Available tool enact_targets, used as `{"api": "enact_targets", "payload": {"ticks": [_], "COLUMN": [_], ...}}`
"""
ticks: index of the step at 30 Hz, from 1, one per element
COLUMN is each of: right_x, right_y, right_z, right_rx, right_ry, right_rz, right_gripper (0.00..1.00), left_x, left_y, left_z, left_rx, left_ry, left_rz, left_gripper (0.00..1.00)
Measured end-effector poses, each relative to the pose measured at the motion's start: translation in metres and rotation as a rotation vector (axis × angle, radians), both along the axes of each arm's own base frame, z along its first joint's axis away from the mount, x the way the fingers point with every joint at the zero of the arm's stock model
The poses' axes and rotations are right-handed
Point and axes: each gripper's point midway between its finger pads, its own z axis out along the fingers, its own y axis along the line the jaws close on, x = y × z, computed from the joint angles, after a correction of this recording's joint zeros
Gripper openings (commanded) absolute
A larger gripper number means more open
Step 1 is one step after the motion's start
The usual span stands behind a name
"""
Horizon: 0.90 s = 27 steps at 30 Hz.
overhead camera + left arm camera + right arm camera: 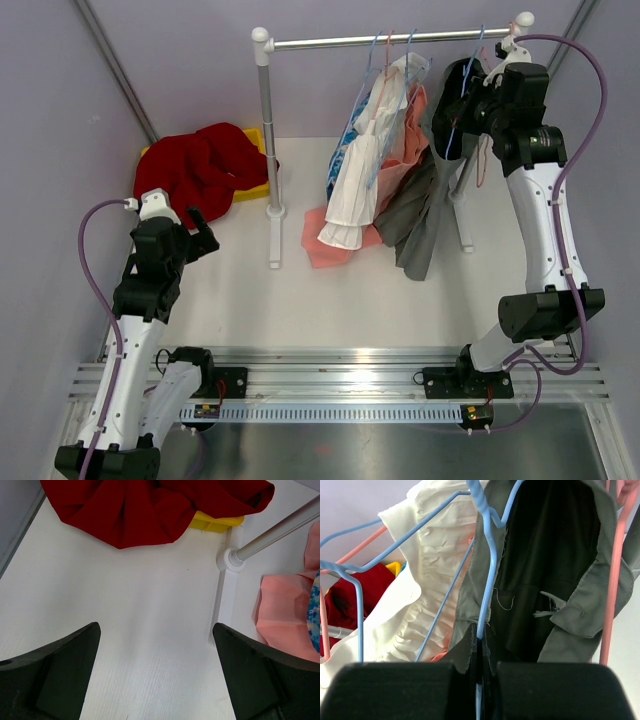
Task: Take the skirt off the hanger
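Observation:
The grey skirt (425,215) hangs from a blue wire hanger (462,95) at the right end of the rail (390,41). In the right wrist view the skirt (580,615) drapes open, showing its dark lining. The blue hanger (487,580) runs straight down between my fingers. My right gripper (480,680) is shut on that wire, with the skirt's frayed grey edge hanging free beside it. My left gripper (156,630) stands open well above the white table, holding nothing, left of the rack.
White (360,170) and pink (405,140) garments hang left of the skirt on further hangers. A pink hanger (612,580) lies right of it. A red cloth (150,505) covers a yellow bin (215,522). The rack's post foot (231,559) stands near my left gripper.

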Motion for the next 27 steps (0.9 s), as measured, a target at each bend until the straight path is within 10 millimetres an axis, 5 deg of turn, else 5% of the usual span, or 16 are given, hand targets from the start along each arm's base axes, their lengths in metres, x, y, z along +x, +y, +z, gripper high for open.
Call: {"api": "enact_targets", "payload": {"ticks": [9, 15, 22, 26, 27], "right_x": [-0.005, -0.013, -0.021, -0.028, -0.030], "right_y": [0.007, 0.023, 0.033, 0.035, 0.036], "right_z": [0.006, 0.037, 0.058, 0.042, 0.036], "right_rx": [0.021, 0.086, 0.129, 0.147, 0.154], "right_ry": [0.002, -0.037, -0.082, -0.041, -0.027], "right_rz": [0.034, 0.112, 0.162, 0.167, 0.167], "right_gripper": [0.00, 0.00, 0.00, 0.00, 0.00], "left_x": [0.000, 0.008, 0.031, 0.020, 0.007], "left_y": [0.000, -0.005, -0.047, -0.116, -0.150], "left_z": [-0.001, 0.014, 0.111, 0.183, 0.198], "left_rx": [0.000, -0.012, -0.097, -0.165, -0.188], "left_ry": [0.003, -0.012, -0.209, -0.375, -0.410], "left_rz": [0.001, -0.021, -0.233, -0.543, -0.681], "left_gripper": [0.99, 0.99, 0.99, 0.99, 0.99]}}
